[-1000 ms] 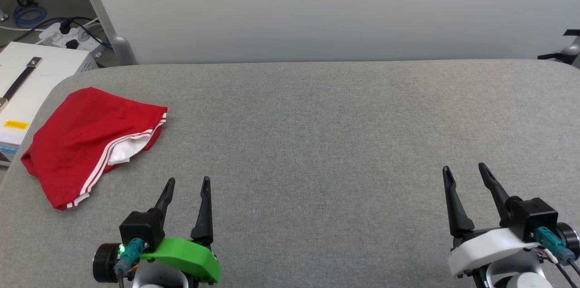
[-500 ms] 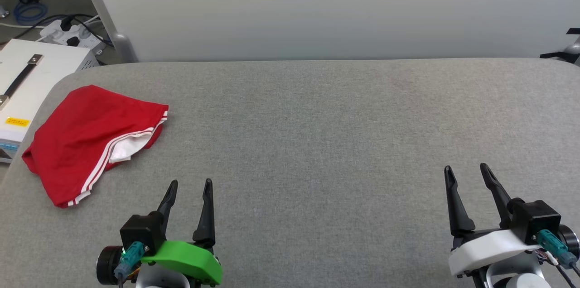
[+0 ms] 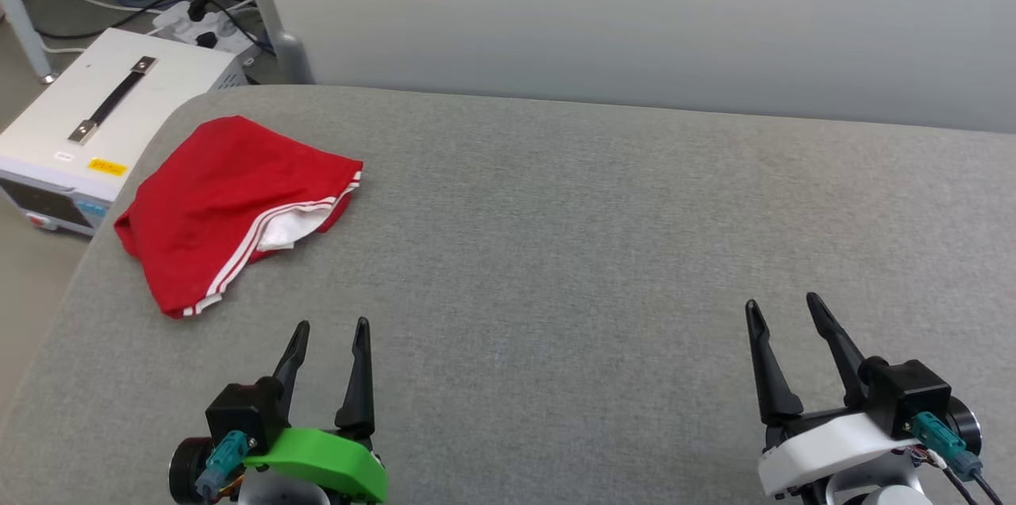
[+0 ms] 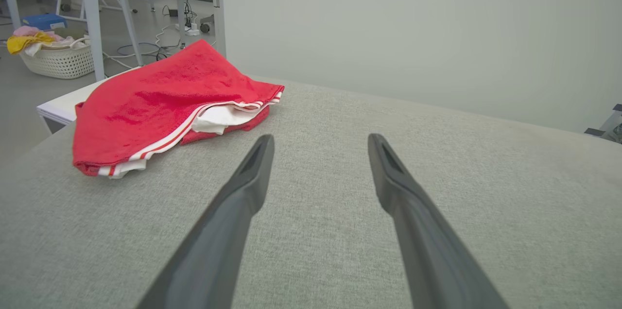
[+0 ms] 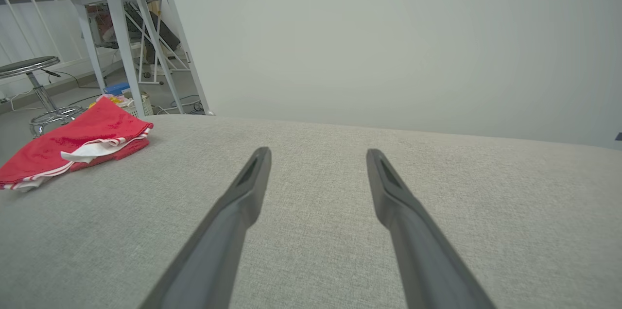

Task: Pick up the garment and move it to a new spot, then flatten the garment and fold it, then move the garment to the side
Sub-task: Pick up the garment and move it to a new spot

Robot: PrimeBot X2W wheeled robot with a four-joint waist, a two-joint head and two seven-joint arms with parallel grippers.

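The garment [image 3: 230,203] lies folded into a red bundle with white striped trim near the table's far left corner; its lettering is hidden. It also lies ahead and to the left of my left fingers [image 4: 160,105] and far left in the right wrist view [image 5: 73,146]. My left gripper [image 3: 332,325] [image 4: 320,140] hovers open and empty over the cloth-covered table, a little nearer and to the right of the garment. My right gripper [image 3: 781,302] [image 5: 318,153] stands open and empty at the lower right, well away from it.
The grey table [image 3: 571,219] ends at a rounded left edge close to the garment. A white box with a black handle [image 3: 103,116] sits on the floor beyond that edge, with cables and a power strip [image 3: 202,17]. A laundry basket [image 4: 53,54] stands further off. A pale wall backs the table.
The head camera has turned left, shifting the whole picture right. Both grippers stay open and the garment lies where it was.
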